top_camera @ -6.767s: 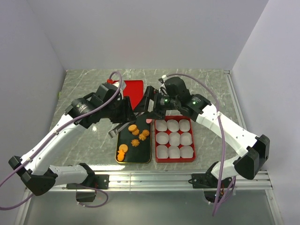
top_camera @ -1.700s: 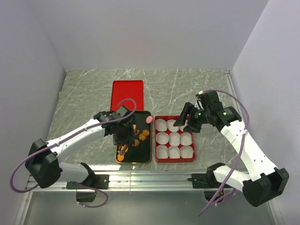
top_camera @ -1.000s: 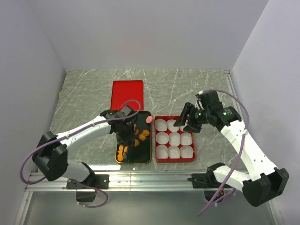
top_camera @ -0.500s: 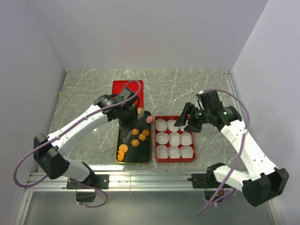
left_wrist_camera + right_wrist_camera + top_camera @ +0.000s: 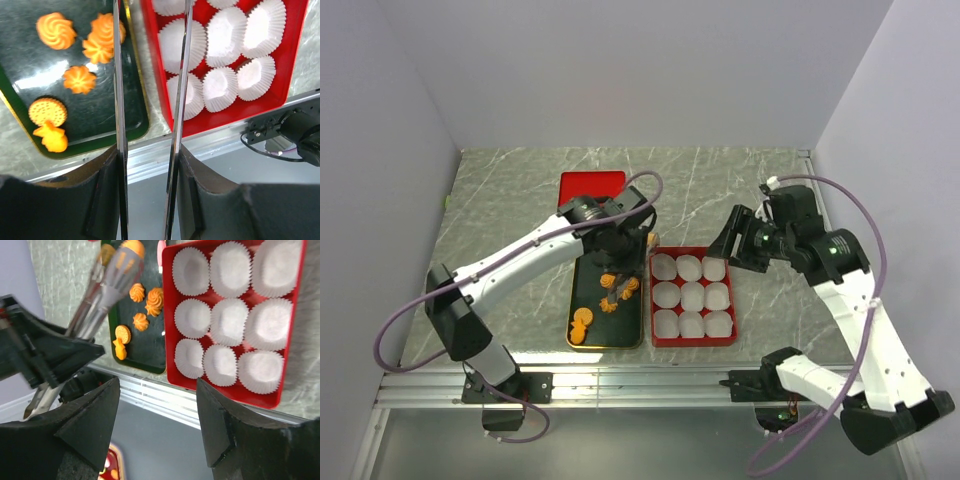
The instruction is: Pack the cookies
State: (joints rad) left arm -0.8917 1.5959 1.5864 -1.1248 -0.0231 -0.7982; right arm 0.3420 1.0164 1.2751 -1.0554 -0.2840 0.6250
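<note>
1. The cookies [image 5: 56,30], upper left in the left wrist view, look dry and matt; the swirled ones are ridged.
2. The dark tray [image 5: 100,112] under them is glossy, mirroring a bright patch of light, with a thin gold-coloured rim.
3. The red tray [image 5: 289,60] looks like smooth plastic with a slight sheen.
4. The cups [image 5: 225,30] in it are white pleated paper, matt.
5. The left gripper [image 5: 151,6] holds tongs [image 5: 118,100] of thin, bright polished metal.
6. The right gripper [image 5: 157,382] has matt black, plastic-looking fingers [image 5: 90,430].
7. The table [image 5: 500,190] has a smooth, grey-green marbled surface; the rail [image 5: 640,380] at the bottom of the top view is pale brushed metal.
</note>
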